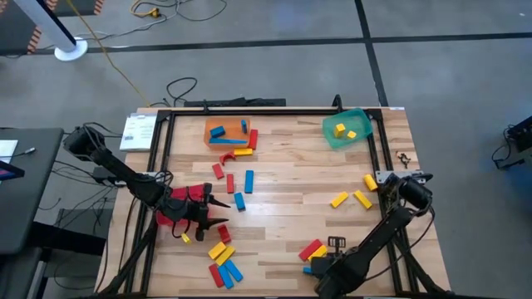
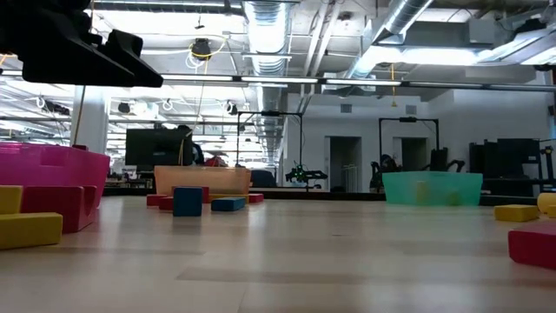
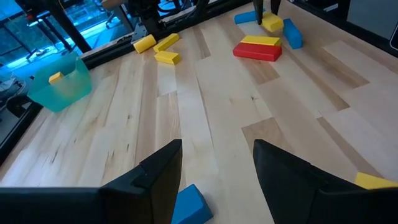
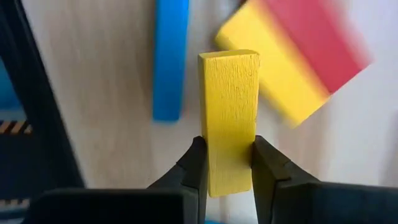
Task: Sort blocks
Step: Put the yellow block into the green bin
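My right gripper [image 4: 227,163] points down near the table's front right and is shut on a yellow block [image 4: 227,106]. Below it lie a blue block [image 4: 170,59] and a red block beside a yellow one [image 4: 298,56]. The same small group [image 1: 312,249] shows in the high view. My left gripper [image 3: 217,180] stands open at the front left, just past the red bin [image 1: 177,206]. A blue block [image 3: 189,205] lies flat on the table beside one of its fingers. Loose red, blue and yellow blocks [image 1: 223,267] lie flat on the table. My right gripper pinches the yellow block's two long sides [image 4: 227,171] between its two fingers, close to one end. The fingers come from above, pointing down. The block sticks out past the fingertips and appears lifted clear of the blocks below.
An orange bin [image 1: 229,133] with blue blocks stands at the far middle. A green bin [image 1: 347,129] with yellow blocks stands at the far right. Yellow blocks [image 1: 353,198] lie at the right, and red and blue ones [image 1: 237,178] lie mid-table. A black frame [image 1: 166,141] rims the table.
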Available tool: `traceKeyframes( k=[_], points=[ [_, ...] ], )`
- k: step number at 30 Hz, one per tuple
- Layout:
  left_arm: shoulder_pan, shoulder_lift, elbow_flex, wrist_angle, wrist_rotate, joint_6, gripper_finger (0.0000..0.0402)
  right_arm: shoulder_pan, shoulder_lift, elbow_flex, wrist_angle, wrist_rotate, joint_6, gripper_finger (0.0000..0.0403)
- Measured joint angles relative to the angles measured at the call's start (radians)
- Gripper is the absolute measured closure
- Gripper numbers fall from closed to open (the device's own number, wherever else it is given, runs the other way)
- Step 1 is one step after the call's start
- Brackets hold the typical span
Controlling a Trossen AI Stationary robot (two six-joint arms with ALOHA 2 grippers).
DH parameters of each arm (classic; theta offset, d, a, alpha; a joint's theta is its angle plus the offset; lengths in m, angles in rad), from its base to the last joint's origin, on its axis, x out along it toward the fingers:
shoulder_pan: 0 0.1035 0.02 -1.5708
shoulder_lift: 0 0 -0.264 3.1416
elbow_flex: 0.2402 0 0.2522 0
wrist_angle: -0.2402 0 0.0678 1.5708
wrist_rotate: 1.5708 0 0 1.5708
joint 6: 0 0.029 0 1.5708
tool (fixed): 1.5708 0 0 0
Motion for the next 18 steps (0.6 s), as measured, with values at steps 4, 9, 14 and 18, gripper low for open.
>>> traceKeyframes(
  k=[4,9,14,18],
  points=[
    [0.000,0.000,0.000,0.000,0.000,-0.001,0.0207,-0.045,-0.059,0.009,-0.006,0.136,-0.057,0.0317],
    [0.000,0.000,0.000,0.000,0.001,-0.012,0.0207,-0.135,-0.154,0.010,-0.058,0.371,-0.127,0.0317],
    [0.000,0.000,0.000,0.001,0.001,-0.012,0.0207,-0.267,-0.254,0.010,-0.120,0.593,-0.202,0.0316],
    [0.000,0.000,0.000,0.001,0.000,-0.002,0.0207,-0.402,-0.330,0.010,-0.135,0.671,-0.304,0.0316]
  ],
)
